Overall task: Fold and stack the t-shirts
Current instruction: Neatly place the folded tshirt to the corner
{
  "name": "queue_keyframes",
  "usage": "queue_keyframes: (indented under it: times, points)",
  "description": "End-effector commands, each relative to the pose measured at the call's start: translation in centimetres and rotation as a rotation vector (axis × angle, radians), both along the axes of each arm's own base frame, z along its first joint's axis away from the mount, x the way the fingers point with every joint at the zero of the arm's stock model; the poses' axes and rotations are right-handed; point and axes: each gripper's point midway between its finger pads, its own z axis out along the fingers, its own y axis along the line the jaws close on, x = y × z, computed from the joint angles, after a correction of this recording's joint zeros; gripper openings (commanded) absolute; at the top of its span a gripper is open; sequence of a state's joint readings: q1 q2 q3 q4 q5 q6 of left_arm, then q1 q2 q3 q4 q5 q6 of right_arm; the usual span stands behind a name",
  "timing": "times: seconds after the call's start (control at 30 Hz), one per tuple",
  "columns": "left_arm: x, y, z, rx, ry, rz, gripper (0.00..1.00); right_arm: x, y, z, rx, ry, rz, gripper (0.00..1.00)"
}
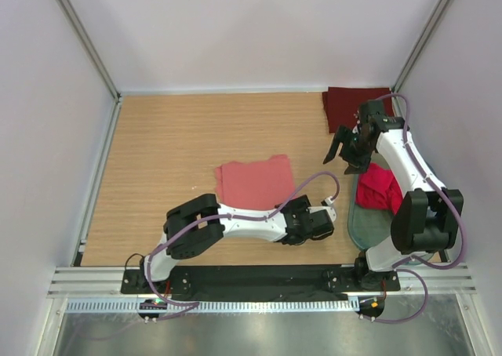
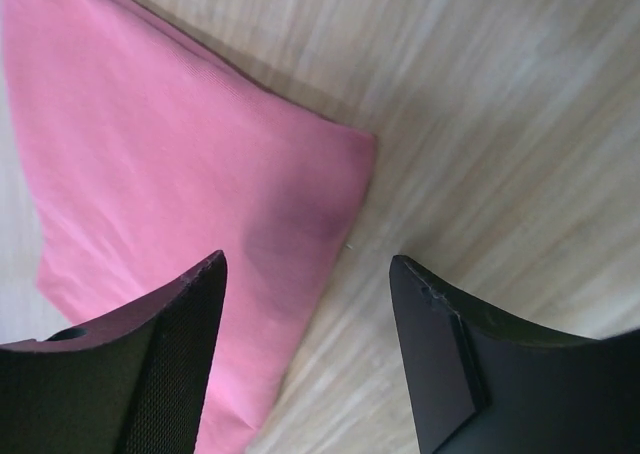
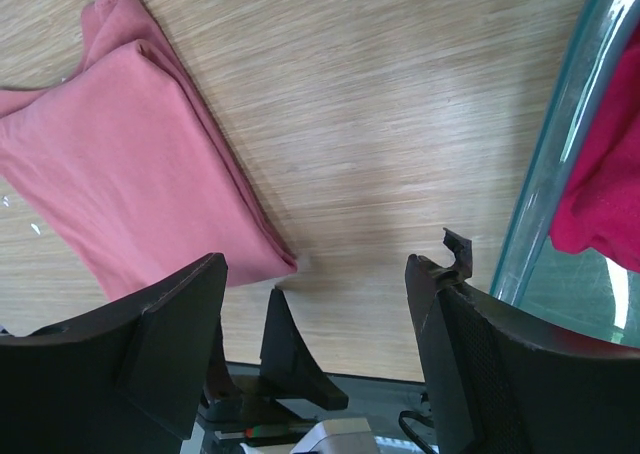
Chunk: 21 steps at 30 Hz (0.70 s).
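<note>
A folded salmon-pink t-shirt (image 1: 253, 182) lies flat mid-table. My left gripper (image 1: 298, 209) is open and empty, low at the shirt's near right corner. In the left wrist view (image 2: 308, 264) that corner (image 2: 200, 164) sits between the jaws, under the left finger. A dark maroon t-shirt (image 1: 357, 107) lies flat at the back right corner. A brighter red-pink t-shirt (image 1: 380, 187) is crumpled in the tub. My right gripper (image 1: 345, 154) is open and empty, raised between the maroon shirt and the tub. The right wrist view (image 3: 318, 266) shows the salmon shirt (image 3: 130, 164) and the red-pink one (image 3: 605, 174).
A translucent greenish plastic tub (image 1: 367, 224) stands at the near right beside the right arm's base, and its rim shows in the right wrist view (image 3: 560, 134). White walls close the table on three sides. A black rail (image 1: 259, 277) runs along the near edge.
</note>
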State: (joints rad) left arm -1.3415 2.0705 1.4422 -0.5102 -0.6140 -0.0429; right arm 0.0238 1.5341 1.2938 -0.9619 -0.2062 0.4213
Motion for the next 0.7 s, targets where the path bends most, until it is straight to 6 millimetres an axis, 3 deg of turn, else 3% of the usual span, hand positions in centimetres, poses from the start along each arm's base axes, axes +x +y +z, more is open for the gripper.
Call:
queue_keyframes:
  times: [0.0, 0.27, 0.37, 0.4, 0.5, 0.53, 0.67]
  points:
    - [1.9, -0.9, 0.6, 0.026, -0.118, -0.008, 0.67, -0.1, 0.2, 1.1, 0.016, -0.041, 0.005, 0.79]
    - [1.7, -1.7, -1.3, 0.008, -0.070, -0.011, 0.53, -0.2, 0.5, 0.5, 0.039, -0.033, 0.013, 0.80]
    - [2.0, -1.5, -1.6, -0.012, -0.038, -0.001, 0.34, -0.1, 0.8, -0.1, 0.053, -0.017, 0.015, 0.80]
    - [2.2, -1.6, -1.3, -0.028, -0.033, 0.002, 0.23, -0.2, 0.9, -0.4, 0.056, -0.012, 0.017, 0.81]
    - [2.6, -1.4, -0.9, -0.073, 0.004, 0.026, 0.03, -0.2, 2.0, -1.0, 0.139, 0.007, 0.021, 0.83]
    - [2.7, -1.5, 0.0, -0.097, 0.006, 0.027, 0.00, 0.1, 1.4, -1.1, 0.160, 0.008, -0.009, 0.84]
    - [2.7, -1.0, 2.1, -0.155, 0.036, 0.032, 0.00, 1.0, 2.5, -1.8, 0.238, 0.000, -0.005, 0.86]
